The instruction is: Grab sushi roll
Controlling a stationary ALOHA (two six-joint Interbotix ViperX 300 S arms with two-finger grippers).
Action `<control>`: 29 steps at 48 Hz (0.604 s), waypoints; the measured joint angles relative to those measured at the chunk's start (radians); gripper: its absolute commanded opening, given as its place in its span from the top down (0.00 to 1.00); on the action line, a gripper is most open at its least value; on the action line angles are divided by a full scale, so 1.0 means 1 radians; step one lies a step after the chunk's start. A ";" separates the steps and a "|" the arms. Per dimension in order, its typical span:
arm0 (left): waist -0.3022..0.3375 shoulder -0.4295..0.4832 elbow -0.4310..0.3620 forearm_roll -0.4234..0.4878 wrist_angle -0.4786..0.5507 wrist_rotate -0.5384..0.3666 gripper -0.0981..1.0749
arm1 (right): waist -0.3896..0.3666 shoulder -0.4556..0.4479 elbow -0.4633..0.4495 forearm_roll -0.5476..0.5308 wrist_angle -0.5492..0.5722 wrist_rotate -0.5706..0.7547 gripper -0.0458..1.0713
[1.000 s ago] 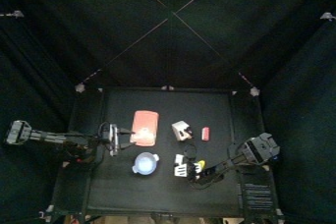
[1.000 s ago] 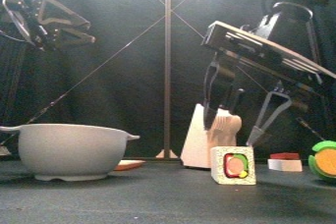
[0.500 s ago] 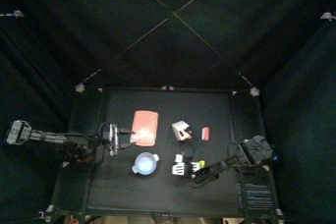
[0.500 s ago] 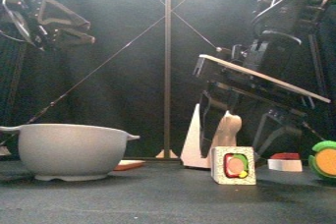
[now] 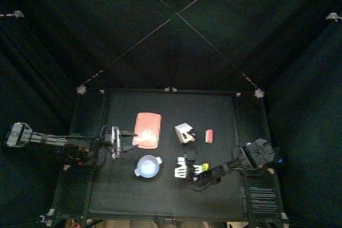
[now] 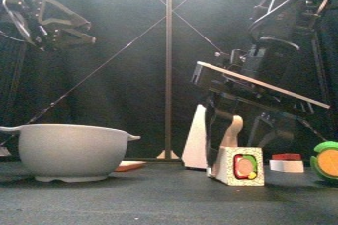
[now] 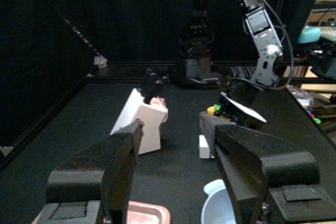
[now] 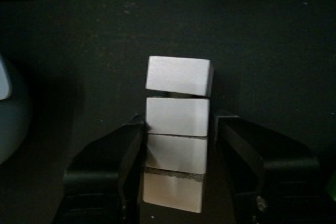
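Quick status on the grab: you're basically lined up but not holding anything yet, as far as I can tell.

The sushi roll (image 8: 179, 95) sits on the table just to the right of the bowl (image 6: 73, 150), out toward the front edge. From the front you can see its end face, with the green and red filling, and it looks turned a little rather than dead straight. From the wrist it reads as a short row of white slices.

Your right claw (image 8: 180, 127) is down at table level and spread open. One jaw sits on each side of the near slices, with a thin dark gap on both sides. So it's around the roll, not clamped on it. It's very close though, and the turn could mean one jaw is already brushing it.

The left claw (image 7: 179, 140) is parked on the far side of the bowl from the roll, wide open and empty. It's doing nothing.

What's left, I'd say: squeeze shut on the roll, check that it holds, then lift. The slices look like separate pieces, so watch that you don't pinch just one or two and leave the rest behind.
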 measured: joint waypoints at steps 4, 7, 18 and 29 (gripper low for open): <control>-0.002 0.000 0.000 -0.002 0.002 0.000 0.17 | 0.000 -0.002 0.000 -0.002 0.002 -0.002 0.31; 0.000 0.000 0.000 0.000 0.002 0.000 0.17 | 0.002 -0.003 0.000 -0.003 0.003 -0.002 0.32; 0.000 0.000 0.000 0.000 0.002 0.000 0.17 | 0.000 -0.052 -0.002 -0.040 0.011 0.000 0.32; -0.002 0.000 0.000 0.000 0.002 0.000 0.17 | 0.000 -0.061 -0.012 -0.058 0.020 0.000 0.32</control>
